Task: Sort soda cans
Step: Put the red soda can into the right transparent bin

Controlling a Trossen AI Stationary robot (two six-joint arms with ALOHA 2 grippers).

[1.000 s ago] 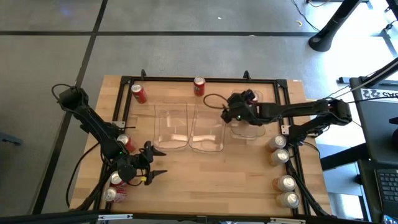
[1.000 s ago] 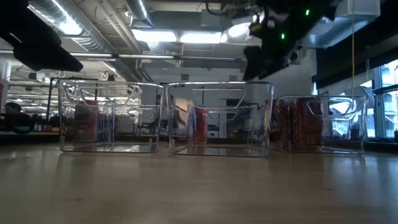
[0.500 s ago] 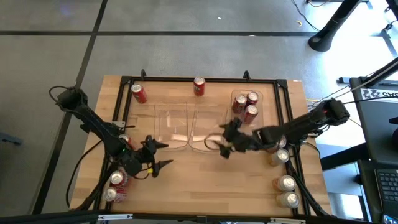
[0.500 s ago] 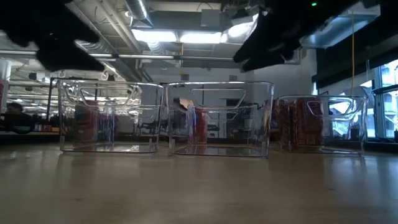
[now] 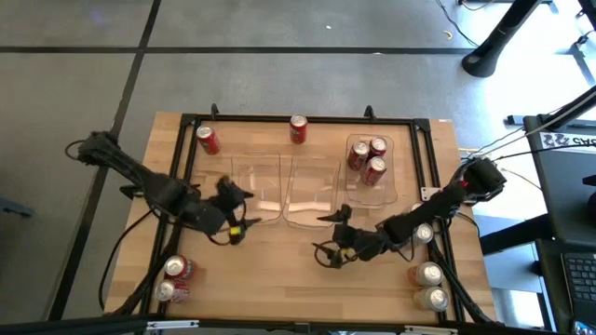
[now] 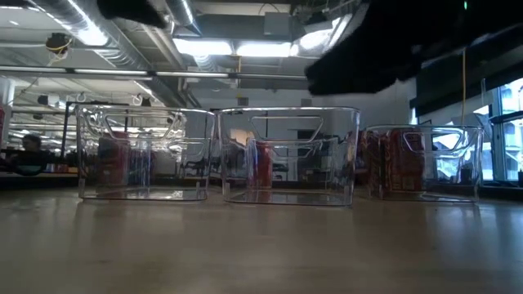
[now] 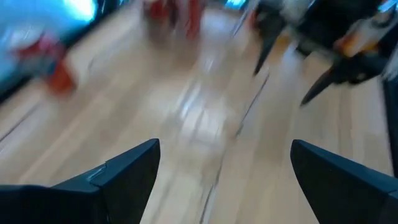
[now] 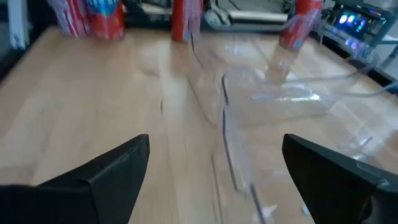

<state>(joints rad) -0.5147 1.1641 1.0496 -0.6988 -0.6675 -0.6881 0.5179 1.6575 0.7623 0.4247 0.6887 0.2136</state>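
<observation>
Two robot arms over a wooden table (image 5: 279, 265) with three clear bins

Right bin (image 5: 370, 172) holds three red cans (image 5: 374, 170); the middle bin (image 5: 310, 194) and left bin (image 5: 256, 191) look bare. Other soda cans sit at the table edges. Left gripper (image 5: 233, 212) and right gripper (image 5: 332, 237) both hang with fingers apart, holding nothing

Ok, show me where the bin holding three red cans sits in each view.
High view: the bin with three red cans is rightmost of three bins.
Low view: rightmost bin.
Left wrist view: too blurred to tell.
Right wrist view: cannot identify it.
Shared landmark: middle clear bin.
</observation>
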